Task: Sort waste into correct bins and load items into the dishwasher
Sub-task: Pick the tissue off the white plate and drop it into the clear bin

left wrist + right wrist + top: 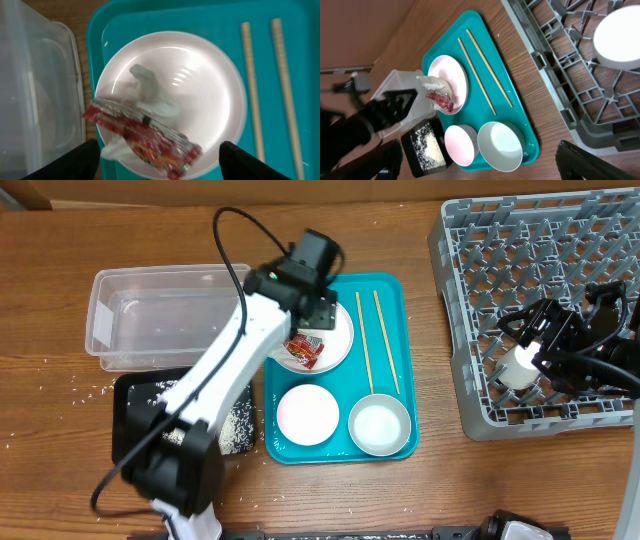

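Note:
The large white plate (pixel 340 330) on the teal tray holds the red wrapper (pixel 303 350) and a white tissue (pixel 150 90). My left gripper (pixel 300 340) hovers over it, open, with the wrapper (pixel 145 137) below its fingers (pixel 157 152). The small white dish (pixel 308 413), pale green bowl (pixel 380 425) and two chopsticks (pixel 375 340) lie on the tray. The white cup (pixel 515 370) sits in the grey rack (pixel 540 250). My right gripper (pixel 545 355) is open beside it, empty in its wrist view (pixel 480 152).
The clear tub (pixel 160 315) stands left of the teal tray (pixel 395 290). The black tray (pixel 135 405) below it holds rice grains (pixel 235 430). A few grains lie scattered on the wooden table at the left.

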`<state>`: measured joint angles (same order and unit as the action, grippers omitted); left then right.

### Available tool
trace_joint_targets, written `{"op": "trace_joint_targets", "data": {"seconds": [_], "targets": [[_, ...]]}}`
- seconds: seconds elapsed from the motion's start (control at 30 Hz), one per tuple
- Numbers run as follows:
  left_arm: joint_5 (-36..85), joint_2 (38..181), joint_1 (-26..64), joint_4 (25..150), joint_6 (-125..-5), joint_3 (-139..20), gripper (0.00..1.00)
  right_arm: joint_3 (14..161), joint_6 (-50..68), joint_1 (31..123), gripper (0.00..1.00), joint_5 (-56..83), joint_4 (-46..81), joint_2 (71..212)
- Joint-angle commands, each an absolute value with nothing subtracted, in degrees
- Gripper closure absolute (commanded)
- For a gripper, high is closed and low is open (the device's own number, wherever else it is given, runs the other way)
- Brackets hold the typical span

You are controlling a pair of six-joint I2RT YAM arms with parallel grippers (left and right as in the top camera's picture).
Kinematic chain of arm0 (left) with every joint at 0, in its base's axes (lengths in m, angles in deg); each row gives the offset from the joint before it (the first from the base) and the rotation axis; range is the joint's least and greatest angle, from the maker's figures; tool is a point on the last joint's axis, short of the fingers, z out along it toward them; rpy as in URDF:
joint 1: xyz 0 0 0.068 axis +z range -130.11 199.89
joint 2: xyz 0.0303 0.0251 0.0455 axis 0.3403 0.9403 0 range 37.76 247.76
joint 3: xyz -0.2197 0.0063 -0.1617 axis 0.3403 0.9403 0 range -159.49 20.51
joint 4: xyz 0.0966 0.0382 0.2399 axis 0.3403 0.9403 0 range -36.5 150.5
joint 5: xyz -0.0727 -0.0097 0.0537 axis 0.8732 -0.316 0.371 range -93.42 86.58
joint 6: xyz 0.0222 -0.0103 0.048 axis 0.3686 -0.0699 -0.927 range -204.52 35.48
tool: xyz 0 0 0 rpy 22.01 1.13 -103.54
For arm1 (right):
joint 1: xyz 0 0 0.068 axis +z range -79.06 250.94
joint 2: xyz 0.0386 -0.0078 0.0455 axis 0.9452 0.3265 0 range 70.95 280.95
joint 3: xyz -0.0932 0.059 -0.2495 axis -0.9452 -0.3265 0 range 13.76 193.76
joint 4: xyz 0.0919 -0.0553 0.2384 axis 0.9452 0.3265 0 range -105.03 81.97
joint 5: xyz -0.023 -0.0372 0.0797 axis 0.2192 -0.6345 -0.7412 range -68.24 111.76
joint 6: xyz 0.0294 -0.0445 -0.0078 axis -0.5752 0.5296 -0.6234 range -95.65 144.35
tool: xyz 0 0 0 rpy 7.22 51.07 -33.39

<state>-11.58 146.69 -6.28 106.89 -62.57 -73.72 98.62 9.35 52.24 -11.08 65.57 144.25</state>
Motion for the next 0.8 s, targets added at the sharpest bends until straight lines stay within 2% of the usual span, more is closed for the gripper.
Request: {"op": "trace_joint_targets", "data": {"seconds": [0.0, 0.1, 0.17, 0.3, 0.33, 0.37, 0.6, 0.77], "targets": [[-5.81, 153.72, -4.16, 106.02, -64.97, -73.98, 0.26, 99.50, 9.39, 52.35, 0.00, -11.82, 65.24, 144.03], [-2.23, 156.50, -3.46, 105.40, -65.10, -74.01, 0.30, 99.50, 9.39, 52.35, 0.00, -11.80, 65.27, 144.03], [-2.08, 157.33, -3.46, 104.57, -65.08, -74.01, 0.39, 99.50, 9.39, 52.33, 0.00, -11.80, 65.24, 144.03], [-0.90, 157.26, -3.48, 102.13, -65.08, -74.23, 0.73, 99.50, 9.39, 52.33, 0.00, -11.82, 65.22, 144.03], [0.07, 157.11, -3.48, 102.30, -65.06, -75.03, 0.94, 99.50, 9.39, 52.33, 0.00, -11.80, 65.29, 144.03], [0.55, 157.02, -3.48, 103.90, -65.02, -76.61, 0.96, 99.50, 9.39, 52.33, 0.00, -11.82, 65.33, 144.03], [0.70, 155.45, -3.48, 113.19, -64.16, -83.21, 0.96, 99.50, 9.39, 52.33, 0.00, -11.80, 65.51, 144.03], [0.68, 152.21, -3.48, 114.61, -64.01, -83.91, 0.96, 99.50, 9.39, 52.33, 0.00, -11.82, 65.53, 144.03]]}}
